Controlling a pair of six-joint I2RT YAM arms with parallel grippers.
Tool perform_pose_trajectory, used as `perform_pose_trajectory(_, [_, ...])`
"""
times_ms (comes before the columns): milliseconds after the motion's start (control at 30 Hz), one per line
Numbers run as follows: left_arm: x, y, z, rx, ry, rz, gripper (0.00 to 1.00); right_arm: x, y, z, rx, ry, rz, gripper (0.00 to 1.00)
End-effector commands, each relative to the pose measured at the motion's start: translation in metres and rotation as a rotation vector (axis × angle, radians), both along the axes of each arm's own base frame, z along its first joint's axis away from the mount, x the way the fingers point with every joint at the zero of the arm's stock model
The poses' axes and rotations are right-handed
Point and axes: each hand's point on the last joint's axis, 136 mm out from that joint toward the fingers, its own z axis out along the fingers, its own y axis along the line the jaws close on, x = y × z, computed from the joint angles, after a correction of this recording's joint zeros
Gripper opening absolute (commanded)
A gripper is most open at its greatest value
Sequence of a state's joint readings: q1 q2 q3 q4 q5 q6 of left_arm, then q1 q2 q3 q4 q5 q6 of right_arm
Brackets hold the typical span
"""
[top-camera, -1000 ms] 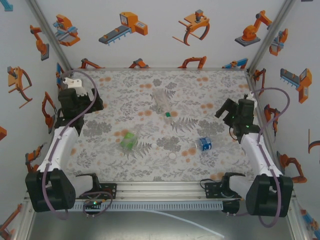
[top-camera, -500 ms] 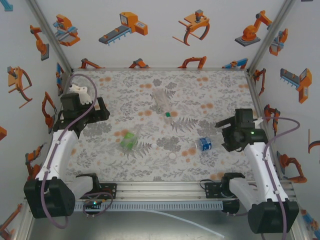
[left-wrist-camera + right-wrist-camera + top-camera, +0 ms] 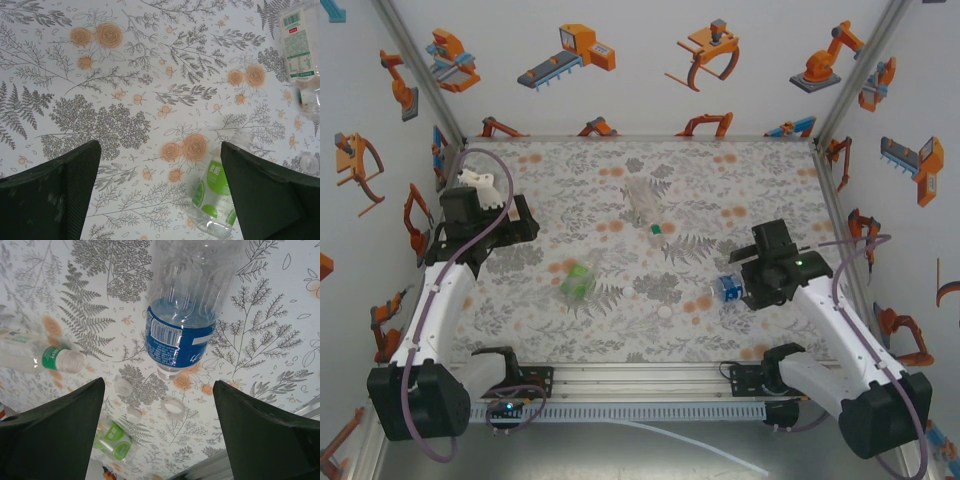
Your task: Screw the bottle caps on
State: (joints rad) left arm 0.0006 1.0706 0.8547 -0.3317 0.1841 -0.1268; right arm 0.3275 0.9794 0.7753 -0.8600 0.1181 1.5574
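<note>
Blue-label bottle below wide-spread right gripper

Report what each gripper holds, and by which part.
Nothing is held. The left gripper has its fingers open over the floral cloth. The right gripper has its fingers open over the blue-label bottle, not touching it.

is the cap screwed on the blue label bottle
No, the blue-label bottle lies on its side with its neck bare, and a white cap lies loose just past its mouth.
</note>
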Motion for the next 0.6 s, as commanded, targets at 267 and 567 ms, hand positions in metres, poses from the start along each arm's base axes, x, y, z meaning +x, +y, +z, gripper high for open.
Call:
perform_pose_trajectory(267, [-0.006, -0.007, 0.001, -0.036, 0.022, -0.018, 0.97, 0.008, 0.004, -0.038, -0.055, 0.009, -0.091, 0.79])
perform_pose_trajectory(567, [-0.007, -0.011, -0.002, -0.034, 0.036, -0.030, 0.97, 0.006, -0.002, -0.061, -0.092, 0.038, -0.119, 0.73])
